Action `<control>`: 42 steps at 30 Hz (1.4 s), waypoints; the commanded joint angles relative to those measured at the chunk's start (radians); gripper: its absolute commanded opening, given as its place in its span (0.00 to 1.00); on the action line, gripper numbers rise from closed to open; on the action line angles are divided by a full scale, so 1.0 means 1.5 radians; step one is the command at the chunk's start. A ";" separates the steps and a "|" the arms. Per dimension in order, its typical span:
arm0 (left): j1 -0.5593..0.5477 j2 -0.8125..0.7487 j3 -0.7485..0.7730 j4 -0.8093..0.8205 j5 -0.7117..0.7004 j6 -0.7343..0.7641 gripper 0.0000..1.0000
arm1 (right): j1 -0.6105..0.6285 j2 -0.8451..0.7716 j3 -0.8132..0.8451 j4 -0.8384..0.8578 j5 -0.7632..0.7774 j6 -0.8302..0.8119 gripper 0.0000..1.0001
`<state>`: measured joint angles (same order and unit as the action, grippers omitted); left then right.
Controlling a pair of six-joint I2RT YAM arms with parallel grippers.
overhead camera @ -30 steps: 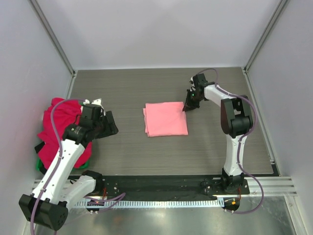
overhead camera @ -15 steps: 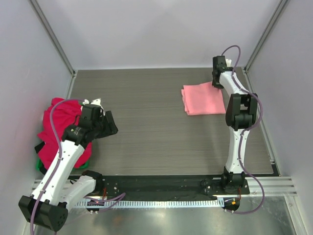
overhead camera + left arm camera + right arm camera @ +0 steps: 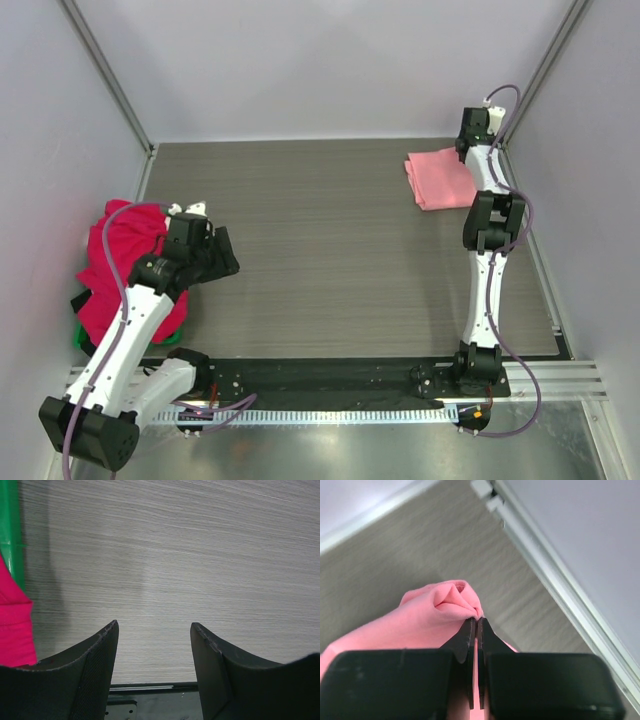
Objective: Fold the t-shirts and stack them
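A folded salmon-pink t-shirt [image 3: 440, 178] lies at the far right corner of the table. My right gripper [image 3: 470, 150] is shut on its right edge; in the right wrist view the pink cloth [image 3: 420, 620] bunches at the pinched jaws of that gripper [image 3: 476, 622]. A heap of crimson t-shirts [image 3: 115, 265] sits at the left edge. My left gripper [image 3: 222, 255] hovers just right of that heap, open, and in the left wrist view nothing lies between the fingers of the open gripper [image 3: 154, 630]. A strip of crimson cloth [image 3: 15, 625] shows at that view's left.
A green tray [image 3: 78, 335] lies under the crimson heap, its rim [image 3: 11, 535] showing in the left wrist view. Grey walls and metal posts [image 3: 545, 75] enclose the table; the right wall rail [image 3: 560, 590] runs close to the right gripper. A black rail [image 3: 330, 375] borders the near edge.
My right arm has dragged the pink t-shirt from the table's middle to the far right corner, still pinched. The left arm has stayed put.
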<state>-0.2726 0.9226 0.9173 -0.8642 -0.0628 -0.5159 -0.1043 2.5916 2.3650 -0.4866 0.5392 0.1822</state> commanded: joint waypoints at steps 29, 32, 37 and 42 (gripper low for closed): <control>0.004 0.035 0.002 0.010 -0.045 -0.010 0.62 | -0.040 -0.005 0.064 0.419 0.113 0.084 1.00; 0.005 0.016 0.003 0.011 -0.043 -0.009 0.63 | -0.027 -0.094 -0.033 0.413 0.109 0.116 1.00; 0.010 -0.047 0.000 0.021 -0.050 -0.009 0.64 | 0.012 -0.284 -0.139 0.267 0.047 0.153 1.00; 0.018 -0.081 -0.006 0.029 -0.051 -0.010 0.68 | 0.069 -0.526 -0.413 0.216 -0.097 0.232 1.00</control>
<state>-0.2546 0.8257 0.9161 -0.8635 -0.1242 -0.5236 -0.0536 2.0060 1.9255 -0.1040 0.5278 0.4271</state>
